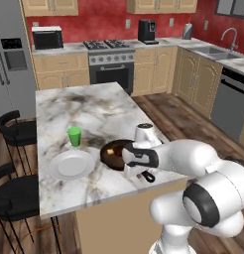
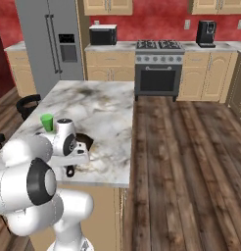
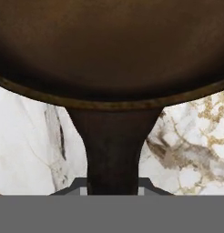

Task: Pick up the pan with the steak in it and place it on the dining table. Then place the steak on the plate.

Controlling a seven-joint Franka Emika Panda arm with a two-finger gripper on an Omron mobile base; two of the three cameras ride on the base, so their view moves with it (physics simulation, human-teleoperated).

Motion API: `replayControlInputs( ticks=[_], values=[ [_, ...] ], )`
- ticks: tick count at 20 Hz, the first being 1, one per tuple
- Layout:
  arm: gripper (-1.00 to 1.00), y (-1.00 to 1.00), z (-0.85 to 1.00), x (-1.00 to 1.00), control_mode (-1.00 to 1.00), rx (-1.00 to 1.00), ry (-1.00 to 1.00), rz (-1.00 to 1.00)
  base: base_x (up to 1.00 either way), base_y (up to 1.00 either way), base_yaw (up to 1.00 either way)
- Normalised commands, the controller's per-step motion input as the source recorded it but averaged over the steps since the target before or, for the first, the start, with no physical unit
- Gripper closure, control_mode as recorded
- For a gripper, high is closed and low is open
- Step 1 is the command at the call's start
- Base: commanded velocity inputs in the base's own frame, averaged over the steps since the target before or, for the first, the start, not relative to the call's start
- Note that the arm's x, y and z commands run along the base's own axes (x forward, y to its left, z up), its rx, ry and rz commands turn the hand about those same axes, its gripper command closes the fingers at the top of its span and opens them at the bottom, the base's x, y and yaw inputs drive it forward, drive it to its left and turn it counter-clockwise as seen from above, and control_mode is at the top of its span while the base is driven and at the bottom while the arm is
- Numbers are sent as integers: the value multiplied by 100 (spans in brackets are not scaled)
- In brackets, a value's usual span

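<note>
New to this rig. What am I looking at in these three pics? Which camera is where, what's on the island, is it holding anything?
It's a rendered kitchen with a white robot arm on a mobile base. Two pictures come from cameras on the base, behind the arm to its left and right, so they show the same scene from two sides. The third is from a camera on the hand, looking along the gripper.

On the marble dining table sit a white plate, a green cup and a black pan.

In the hand view, the pan's handle runs down between the gripper's two tips, which sit tight on either side, so it looks clamped on the handle. The pan appears to be at the table surface. I can't make out the steak clearly.
</note>
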Motion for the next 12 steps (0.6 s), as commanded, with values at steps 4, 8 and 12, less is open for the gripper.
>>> replayControlInputs(
  ticks=[4,8,12],
  values=[
    [100,13,-18,58,-100,0,0,-1,0,0,0],
    [100,10,-23,44,-100,-2,1,0,0,0,0],
    [100,6,-18,37,-100,-1,1,0,0,0,0]
  ],
)
